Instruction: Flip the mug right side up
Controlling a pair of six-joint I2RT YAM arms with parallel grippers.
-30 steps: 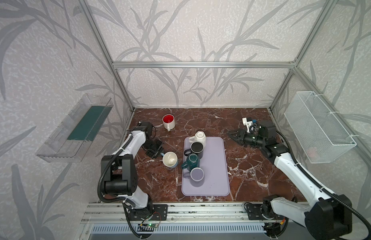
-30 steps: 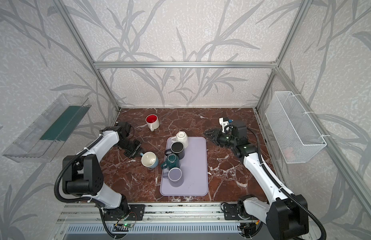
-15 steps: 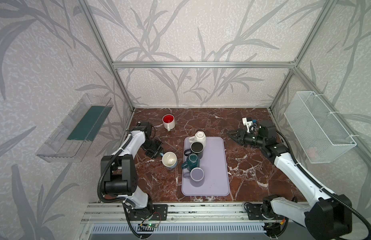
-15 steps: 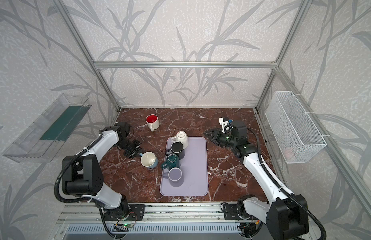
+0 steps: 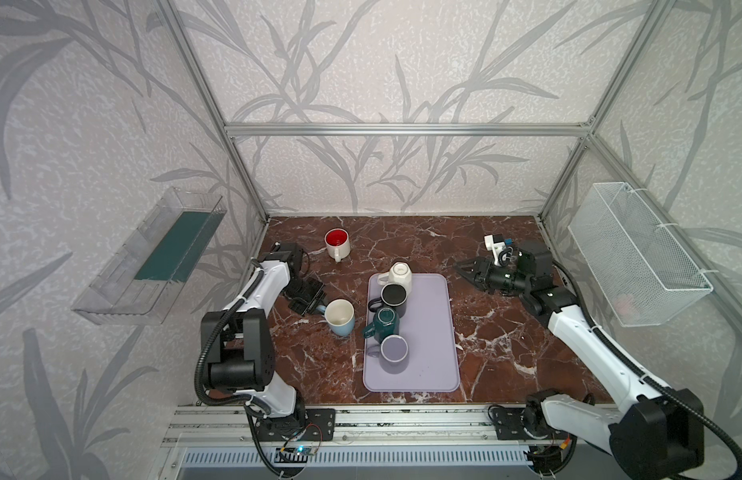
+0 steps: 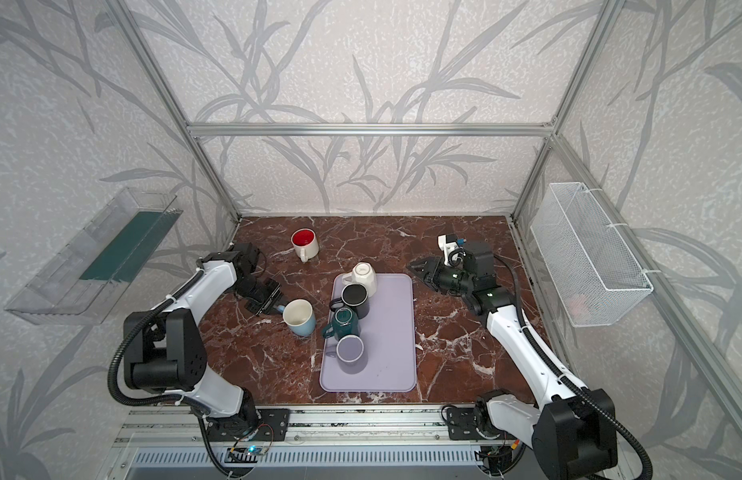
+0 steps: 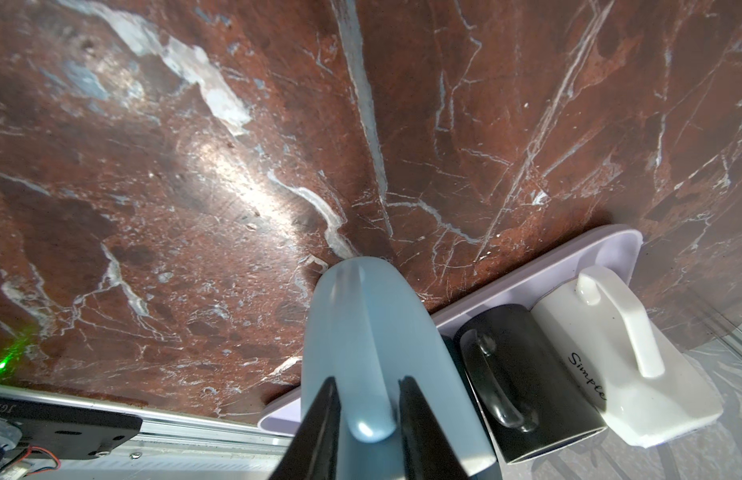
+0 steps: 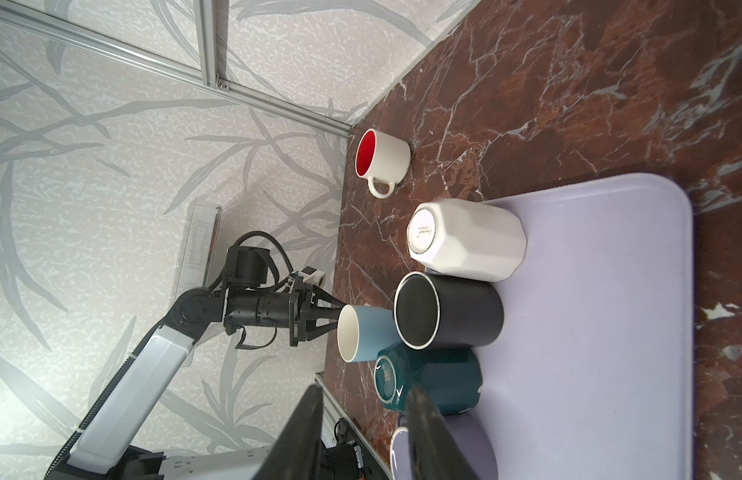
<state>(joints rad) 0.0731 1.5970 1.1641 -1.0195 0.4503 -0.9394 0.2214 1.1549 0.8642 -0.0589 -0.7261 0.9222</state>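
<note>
Light-blue ceramic mug with cream inside [image 5: 340, 318] stands right side up on red-brown marble tabletop [image 5: 506, 340], just left of lilac rectangular mat [image 5: 431, 332], handle pointing left. Left gripper [image 7: 367, 384] low at that handle, black fingers [image 7: 323, 415] close on either side; pressing it or just clear, cannot tell. Right gripper [image 5: 463, 268] hovers over far right of table, jaws apart, nothing between. White faceted mug [image 5: 400, 274] upside down on mat's far left corner.
</note>
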